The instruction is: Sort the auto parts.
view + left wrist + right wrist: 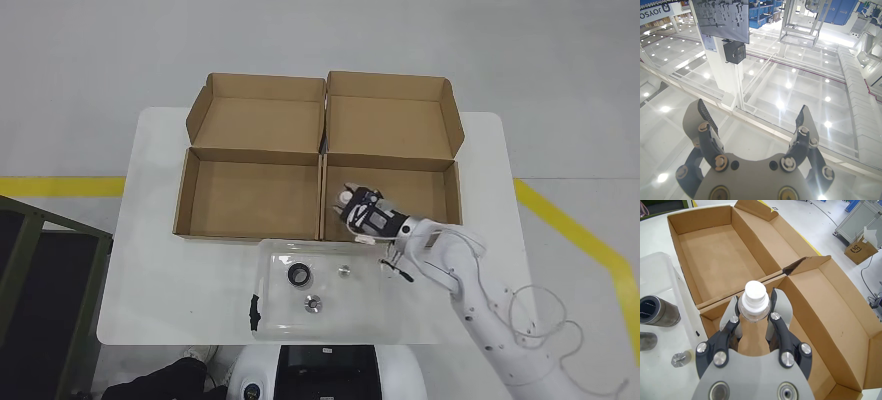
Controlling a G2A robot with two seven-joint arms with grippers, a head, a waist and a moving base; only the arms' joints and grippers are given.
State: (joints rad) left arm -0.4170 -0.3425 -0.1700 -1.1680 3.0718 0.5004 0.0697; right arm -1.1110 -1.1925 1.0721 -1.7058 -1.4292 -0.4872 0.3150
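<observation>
My right gripper (755, 295) is shut on a small clear part with a white stepped cap (755, 289). It holds the part above the left side of the right cardboard box (819, 306). In the top view the right gripper (352, 205) sits just inside that box (440, 190). The left cardboard box (250, 195) has a bare floor. A clear tray (270, 255) holds a dark hollow metal sleeve (299, 273) and two smaller metal parts (344, 269) (313, 303). My left gripper (751, 111) is open, holds nothing and points up at a ceiling.
Both boxes have their lids folded back toward the table's far side. The tray (662, 262) stands right against the boxes' near walls. A small black thing (255, 312) lies at the tray's left edge. Bare white table flanks the boxes.
</observation>
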